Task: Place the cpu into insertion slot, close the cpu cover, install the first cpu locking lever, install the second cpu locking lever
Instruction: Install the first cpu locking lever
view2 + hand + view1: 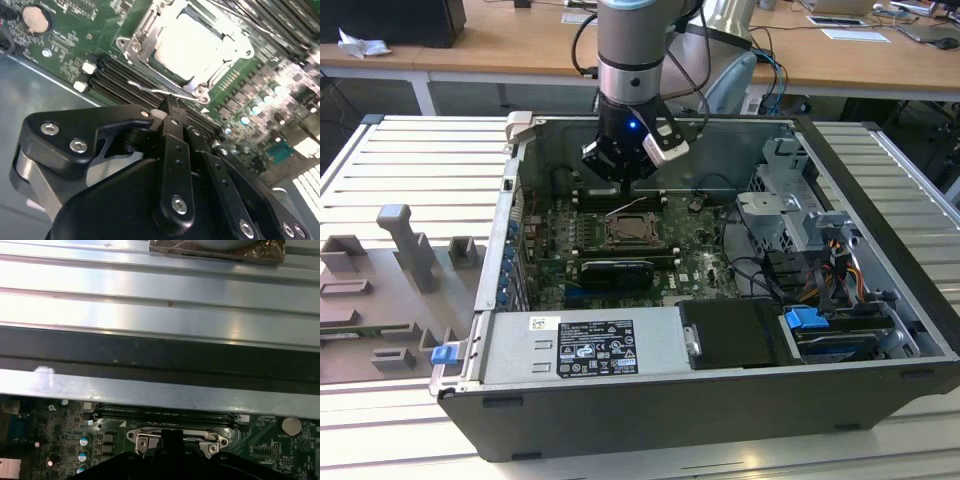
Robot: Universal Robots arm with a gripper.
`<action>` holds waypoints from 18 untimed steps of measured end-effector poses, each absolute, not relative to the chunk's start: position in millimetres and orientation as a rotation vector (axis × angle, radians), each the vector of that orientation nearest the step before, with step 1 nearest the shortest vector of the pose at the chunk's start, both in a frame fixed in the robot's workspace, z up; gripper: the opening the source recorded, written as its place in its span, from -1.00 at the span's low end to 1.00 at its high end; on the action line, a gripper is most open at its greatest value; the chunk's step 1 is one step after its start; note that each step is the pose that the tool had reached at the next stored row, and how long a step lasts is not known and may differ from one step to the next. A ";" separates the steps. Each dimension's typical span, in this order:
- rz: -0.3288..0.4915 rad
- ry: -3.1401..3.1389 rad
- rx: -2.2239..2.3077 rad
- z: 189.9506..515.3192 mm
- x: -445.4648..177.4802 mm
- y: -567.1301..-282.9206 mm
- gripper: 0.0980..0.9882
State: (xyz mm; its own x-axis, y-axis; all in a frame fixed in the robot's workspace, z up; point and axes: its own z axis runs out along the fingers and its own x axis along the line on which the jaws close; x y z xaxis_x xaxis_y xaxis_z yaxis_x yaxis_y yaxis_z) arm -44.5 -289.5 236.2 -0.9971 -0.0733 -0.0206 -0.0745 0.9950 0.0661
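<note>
one cpu (187, 45), one insertion slot (630, 231), one cpu cover (145, 37), one computer case (880, 290), one coin battery (35, 19).

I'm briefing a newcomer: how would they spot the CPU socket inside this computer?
Look into the open computer case, at the green motherboard on its floor. Below the end effector sits the insertion slot: square and metal-framed, unlike the long narrow memory slots beside it.

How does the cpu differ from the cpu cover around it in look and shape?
The cpu is a solid, pale, bright square; the cpu cover is a thin grey metal frame with a large window. The cpu lies inside; the cpu cover rims it. Both lie flat on the green board.
</note>
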 end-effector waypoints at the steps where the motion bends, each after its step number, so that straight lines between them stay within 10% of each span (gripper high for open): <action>1: 0.105 3.120 -0.116 233.4 -42.9 -289.4 -0.98; 18: 0.105 3.120 -0.115 223.2 -29.8 -282.1 -0.98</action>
State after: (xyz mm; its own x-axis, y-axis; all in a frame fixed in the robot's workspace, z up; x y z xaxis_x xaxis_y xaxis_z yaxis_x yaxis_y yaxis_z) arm -29.8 -282.1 223.2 -0.9971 -0.0732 -0.0199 -0.0744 0.9950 0.0662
